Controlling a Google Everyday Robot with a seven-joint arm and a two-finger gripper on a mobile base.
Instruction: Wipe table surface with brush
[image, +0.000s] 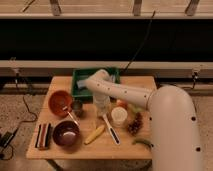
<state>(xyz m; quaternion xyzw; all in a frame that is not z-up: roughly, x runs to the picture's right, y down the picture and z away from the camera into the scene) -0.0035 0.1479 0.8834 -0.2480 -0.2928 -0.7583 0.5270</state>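
Observation:
The table surface (125, 147) is a light-brown wooden top. The brush (111, 131) lies flat on it at the front middle. Its head points toward the back and its white-and-dark handle runs toward the front right. My gripper (101, 105) hangs down from the white arm (120, 92), just behind the brush head and above the table. It holds nothing that I can see.
A green tray (80, 82) stands at the back. An orange bowl (60, 101) with spoon, metal cup (76, 107), dark bowl (66, 134) and dark blocks (44, 136) are on the left. Yellow corn-like stick (95, 134), white cup (119, 116) and dark grapes (135, 124) surround the brush.

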